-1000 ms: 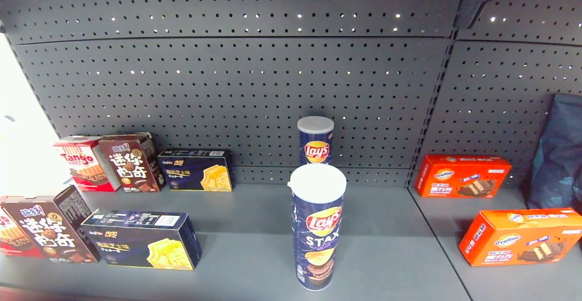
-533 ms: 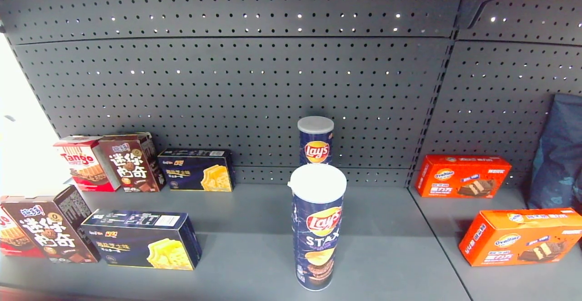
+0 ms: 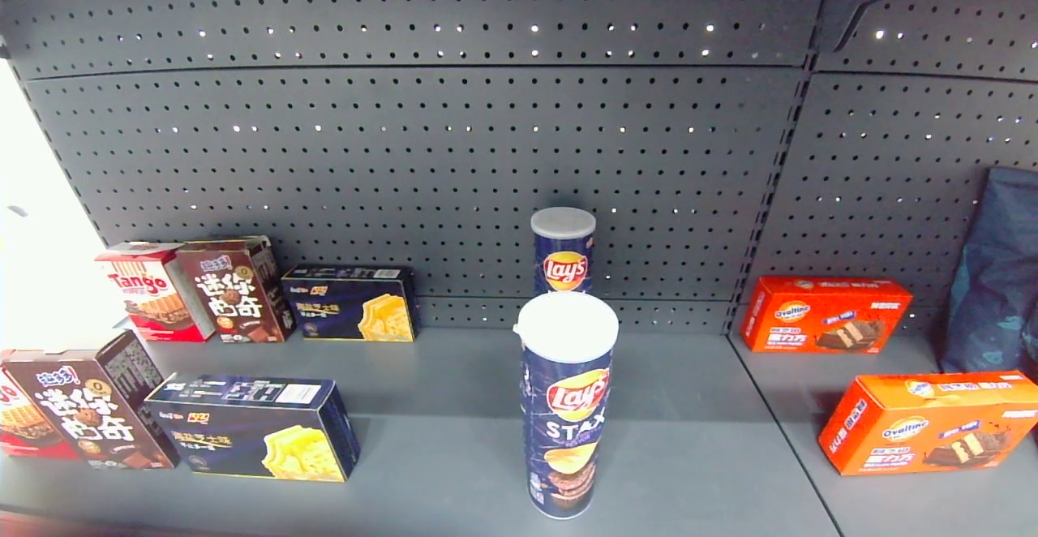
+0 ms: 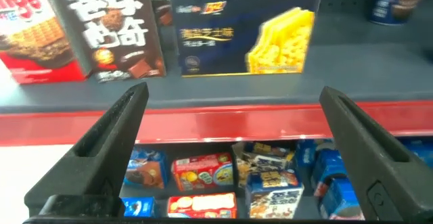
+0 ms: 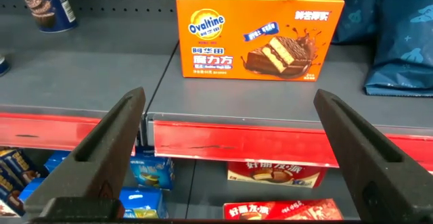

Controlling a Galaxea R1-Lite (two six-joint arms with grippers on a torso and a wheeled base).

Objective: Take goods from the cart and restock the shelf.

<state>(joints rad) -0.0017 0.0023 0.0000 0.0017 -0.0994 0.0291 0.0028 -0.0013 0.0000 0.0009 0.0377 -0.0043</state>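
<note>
The left tool [image 4: 233,95] and right tool [image 5: 228,95] stand wide, empty, before the grey metal shelf [image 3: 454,375]; the tall dark-blue chip can [image 3: 565,415], frame centre, faces front, probably for shoppers.

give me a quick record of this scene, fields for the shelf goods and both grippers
surface: grey shelf
centre: two chip cans upright, front can ahead of rear can, apart
left side: navy cracker box next to brown box
right side: front orange box, rear orange box behind it
left gripper: open, empty, off the shelf edge, facing the navy cracker box
right gripper: open, empty, off the shelf edge, facing the front orange box
</note>
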